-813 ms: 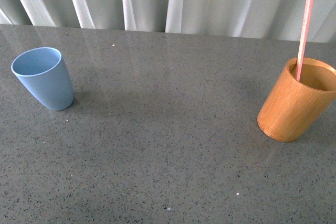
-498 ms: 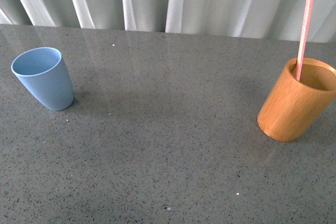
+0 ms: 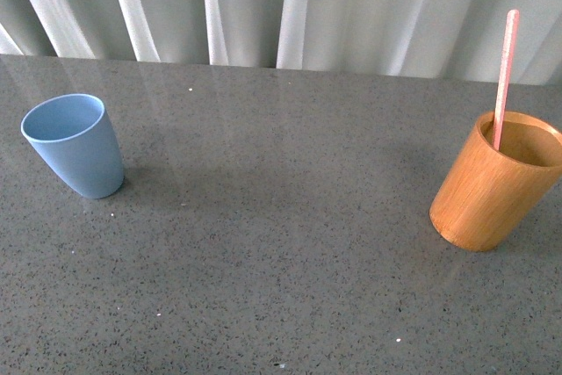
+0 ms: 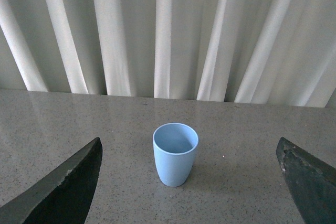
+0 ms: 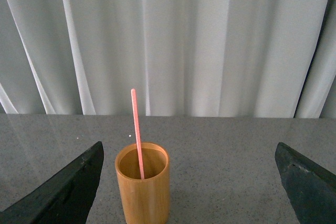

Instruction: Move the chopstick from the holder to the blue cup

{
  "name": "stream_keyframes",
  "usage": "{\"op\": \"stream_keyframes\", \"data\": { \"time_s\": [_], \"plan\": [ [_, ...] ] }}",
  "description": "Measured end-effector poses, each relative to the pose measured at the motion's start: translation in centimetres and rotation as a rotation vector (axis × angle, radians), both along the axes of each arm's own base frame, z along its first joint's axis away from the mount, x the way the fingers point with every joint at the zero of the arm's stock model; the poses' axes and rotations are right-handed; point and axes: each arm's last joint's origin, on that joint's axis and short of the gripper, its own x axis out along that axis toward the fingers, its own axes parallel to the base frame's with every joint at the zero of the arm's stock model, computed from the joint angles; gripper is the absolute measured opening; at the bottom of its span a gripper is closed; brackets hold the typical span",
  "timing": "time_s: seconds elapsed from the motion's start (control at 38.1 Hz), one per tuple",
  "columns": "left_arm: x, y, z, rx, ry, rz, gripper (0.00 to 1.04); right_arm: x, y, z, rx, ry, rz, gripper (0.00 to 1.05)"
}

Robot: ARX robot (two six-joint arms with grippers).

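Observation:
The light blue cup point(image 3: 75, 144) stands upright at the left of the grey table, empty. At the far right stands the orange-brown wooden holder point(image 3: 496, 181) with one pink chopstick point(image 3: 503, 75) leaning in it. No arm shows in the front view. In the left wrist view the blue cup point(image 4: 176, 153) sits ahead of my open left gripper point(image 4: 190, 182), between its widely spread fingers. In the right wrist view the holder point(image 5: 143, 189) and chopstick point(image 5: 137, 129) stand ahead of my open right gripper point(image 5: 189, 182), nearer one finger.
White pleated curtains point(image 3: 290, 6) hang behind the far edge of the speckled grey table point(image 3: 281, 261). The cup and the holder stand far apart on the tabletop.
The front view has shifted: cup, holder and table edge all sit slightly lower in the picture than before. The objects themselves have not moved.

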Motion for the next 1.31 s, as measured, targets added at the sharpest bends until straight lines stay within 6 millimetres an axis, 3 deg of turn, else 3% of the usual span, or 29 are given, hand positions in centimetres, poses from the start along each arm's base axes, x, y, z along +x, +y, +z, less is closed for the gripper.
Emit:
{"op": "stream_keyframes", "data": {
  "time_s": [0.63, 0.73, 1.0, 1.31],
  "plan": [
    [0.0, 0.0, 0.0, -0.007, 0.008, 0.012, 0.98, 0.0, 0.0, 0.0, 0.000, 0.000, 0.000, 0.95],
    [0.5, 0.1, 0.0, -0.086, 0.255, 0.235, 0.98, 0.0, 0.0, 0.0, 0.000, 0.000, 0.000, 0.95],
    [7.7, 0.3, 3.8, -0.115, 0.522, 0.225, 0.98, 0.0, 0.0, 0.0, 0.000, 0.000, 0.001, 0.95],
    [16.3, -0.2, 4.4, -0.034, 0.768, 0.157, 0.98, 0.0, 0.0, 0.0, 0.000, 0.000, 0.002, 0.95]
  ]
}}
